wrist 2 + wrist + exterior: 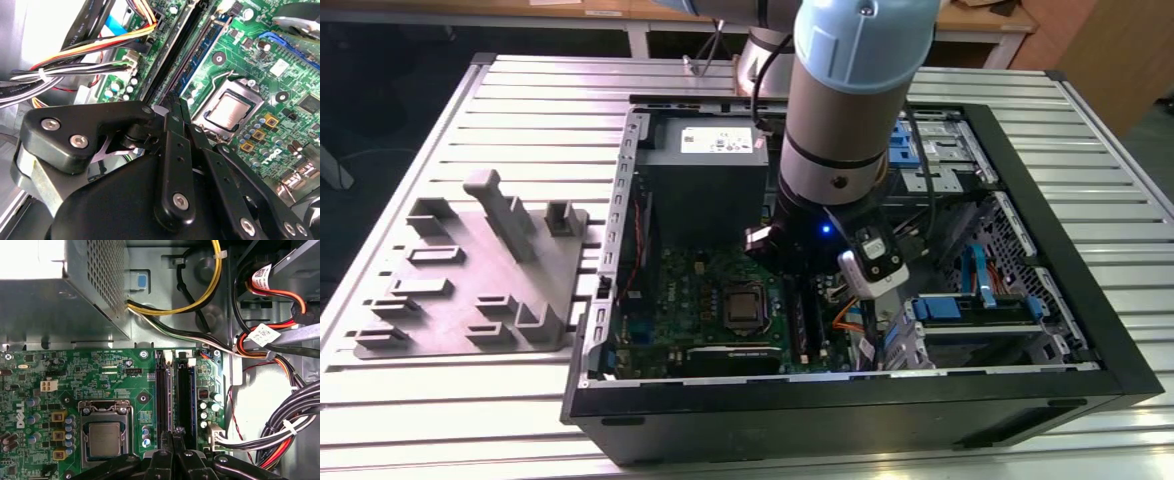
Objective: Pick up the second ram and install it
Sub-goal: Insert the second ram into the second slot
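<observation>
The second ram (171, 390) shows edge-on as a thin blue-green stick. It stands between the long black slots (161, 395) of the green motherboard (125, 375). My gripper (173, 437) sits at one end of the stick, its black fingers (166, 450) drawn together on the upper edge. In the second wrist view the gripper (177, 107) tapers to a narrow tip right above the slot row, next to the processor socket (230, 110). In the exterior view the arm (847, 120) reaches down into the open computer case (854, 395).
The grey power supply box (60, 300) sits just beyond the slots. Bundles of black, red, orange and yellow cables (280, 440) hang close beside the slots. Blue drive brackets (974, 305) sit in the case's right-hand part. A grey parts fixture (467, 270) lies on the slatted table at the exterior view's left.
</observation>
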You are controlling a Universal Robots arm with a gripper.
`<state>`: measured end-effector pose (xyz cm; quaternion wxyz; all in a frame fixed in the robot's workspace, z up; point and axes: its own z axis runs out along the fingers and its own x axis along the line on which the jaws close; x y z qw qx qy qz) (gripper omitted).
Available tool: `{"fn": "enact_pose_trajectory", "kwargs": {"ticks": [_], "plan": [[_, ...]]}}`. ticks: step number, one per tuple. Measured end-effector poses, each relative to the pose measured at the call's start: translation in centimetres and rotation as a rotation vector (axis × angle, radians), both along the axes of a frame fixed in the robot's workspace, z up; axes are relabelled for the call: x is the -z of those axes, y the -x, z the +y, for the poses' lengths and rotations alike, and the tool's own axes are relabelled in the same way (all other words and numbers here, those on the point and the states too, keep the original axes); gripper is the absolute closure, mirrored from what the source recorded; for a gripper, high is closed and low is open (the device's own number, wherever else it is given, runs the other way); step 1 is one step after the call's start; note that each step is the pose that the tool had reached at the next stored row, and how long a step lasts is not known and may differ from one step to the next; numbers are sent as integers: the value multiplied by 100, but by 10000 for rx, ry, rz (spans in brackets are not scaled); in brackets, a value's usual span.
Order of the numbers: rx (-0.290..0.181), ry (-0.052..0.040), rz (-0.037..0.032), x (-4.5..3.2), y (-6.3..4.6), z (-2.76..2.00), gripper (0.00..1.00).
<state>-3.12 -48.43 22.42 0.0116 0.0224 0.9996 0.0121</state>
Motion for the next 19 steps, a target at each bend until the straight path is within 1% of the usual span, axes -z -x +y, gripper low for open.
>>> {"fn": "enact_pose_trajectory", "kwargs": {"ticks": [6,11,16,19], "plan": [[0,1,-7,31,5,0,92],[0,0,-7,37,6,0,92],[0,-1,-8,73,6,0,92],[0,0,-7,79,6,0,92]]}}
